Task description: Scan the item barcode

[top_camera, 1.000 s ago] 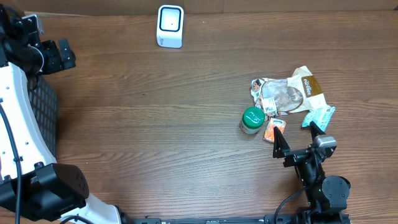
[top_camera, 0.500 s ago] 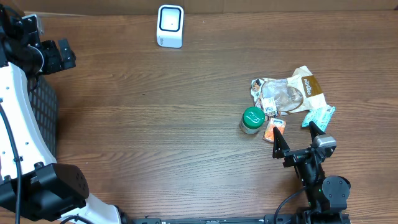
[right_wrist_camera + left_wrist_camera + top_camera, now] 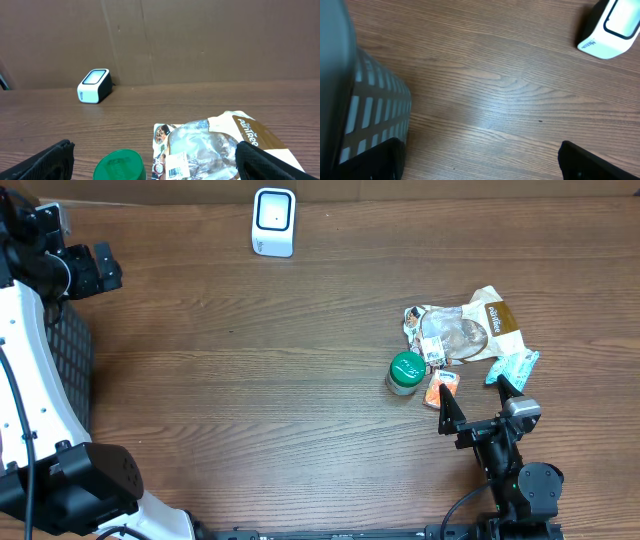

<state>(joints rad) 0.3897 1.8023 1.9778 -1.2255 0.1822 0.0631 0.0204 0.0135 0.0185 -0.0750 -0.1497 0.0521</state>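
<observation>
Several items lie at the right of the table: a clear and brown snack bag [image 3: 463,332] with a white barcode label [image 3: 175,167], a green-lidded can [image 3: 405,372], an orange packet [image 3: 440,388] and a teal packet [image 3: 512,366]. The white scanner [image 3: 273,221] stands at the far edge. My right gripper [image 3: 476,396] is open just in front of the items, holding nothing; its wrist view shows the can [image 3: 120,167] and bag [image 3: 215,147] between its fingers. My left gripper [image 3: 480,167] is open over bare wood at the far left, with the scanner [image 3: 612,27] at the upper right of its view.
A dark mesh basket [image 3: 65,360] stands at the left edge, beside the left gripper's finger [image 3: 375,160]. A brown cardboard wall [image 3: 200,40] rises behind the table's far edge. Bare wood [image 3: 250,380] stretches between the scanner and the items.
</observation>
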